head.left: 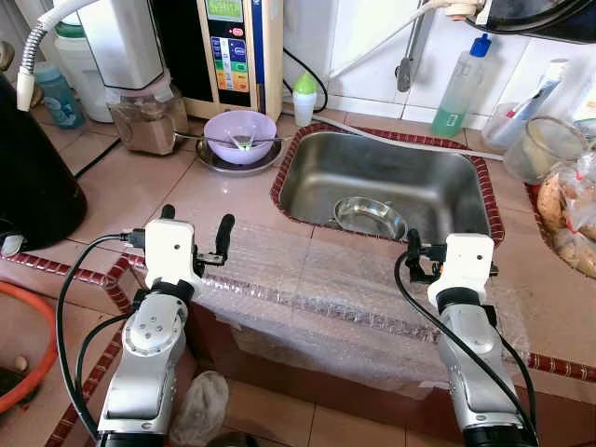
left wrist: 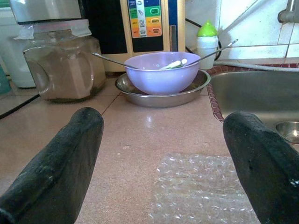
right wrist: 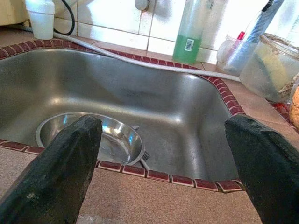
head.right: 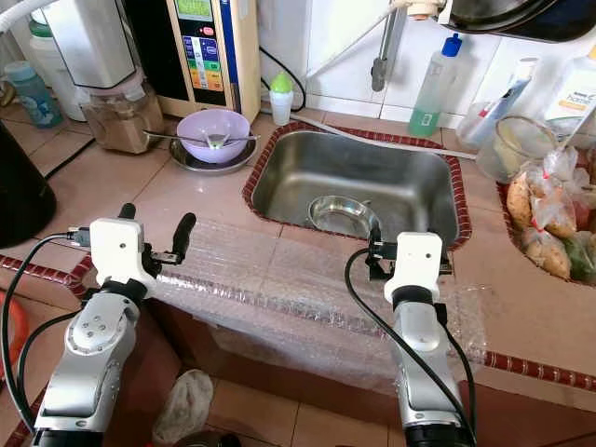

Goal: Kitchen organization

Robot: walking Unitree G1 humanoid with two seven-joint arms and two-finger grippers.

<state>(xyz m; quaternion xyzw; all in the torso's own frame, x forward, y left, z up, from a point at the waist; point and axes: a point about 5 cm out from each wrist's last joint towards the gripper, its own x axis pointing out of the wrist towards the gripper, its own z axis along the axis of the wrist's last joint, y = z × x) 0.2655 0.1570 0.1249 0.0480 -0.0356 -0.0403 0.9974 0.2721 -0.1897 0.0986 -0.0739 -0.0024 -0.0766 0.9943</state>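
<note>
A lilac plastic bowl (head.left: 239, 133) with a spoon in it rests on a steel plate (head.left: 212, 158) at the back of the tiled counter. A small steel bowl (head.left: 370, 217) lies in the steel sink (head.left: 400, 168). My left gripper (head.left: 196, 223) hovers open over the counter's front, pointing at the lilac bowl (left wrist: 161, 74), nothing between its fingers. My right gripper (head.left: 445, 244) is open at the sink's near rim, facing the steel bowl (right wrist: 114, 135). Bubble wrap (head.left: 307, 289) covers the counter edge beneath both grippers.
A water machine (head.left: 233, 47) and a jar of brown powder (head.left: 144, 121) stand at the back left, a green-capped bottle (head.left: 304, 98) beside them. A green soap bottle (head.left: 461, 88), a plastic tub (head.left: 549, 144) and bagged food (head.left: 573, 214) sit right of the sink. A black appliance (head.left: 33, 177) stands far left.
</note>
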